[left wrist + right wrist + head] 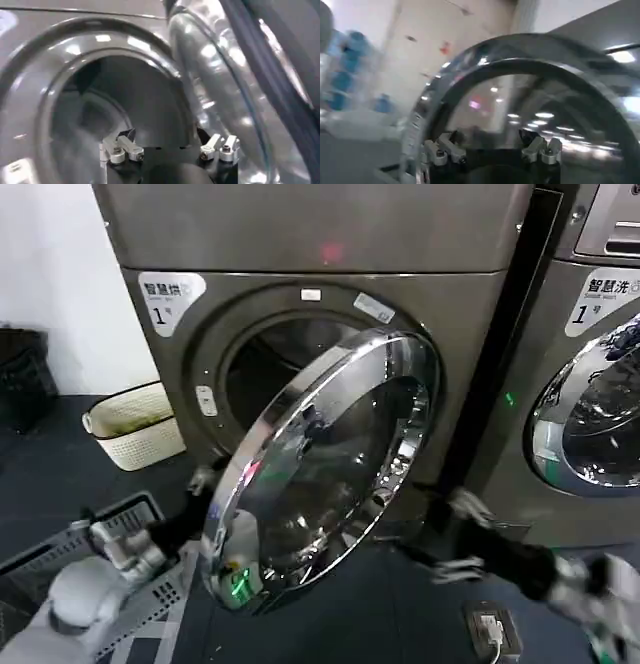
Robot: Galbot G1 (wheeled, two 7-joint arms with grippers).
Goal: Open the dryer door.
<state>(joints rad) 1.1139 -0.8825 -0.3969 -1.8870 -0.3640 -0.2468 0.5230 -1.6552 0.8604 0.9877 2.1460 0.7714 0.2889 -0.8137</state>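
Left arm nearest the head camera, at 7 o'clock, reaching toward the lower free edge of the dryer door. Left gripper: jaws apart, holding nothing, facing the open drum mouth with the door's inner side at 3 o'clock in the wrist view. Right gripper: jaws apart, empty, just in front of the door's chrome rim; in the head view its arm sits at 4 o'clock, blurred. Door stands swung well off the bronze-grey dryer, hinged on its right side, porthole exposed at 11 o'clock of the door. Judgement: latch released, door roughly half open; what remains is swinging it wider and clearing both arms. White laundry basket at 9 o'clock; second machine at 3 o'clock.
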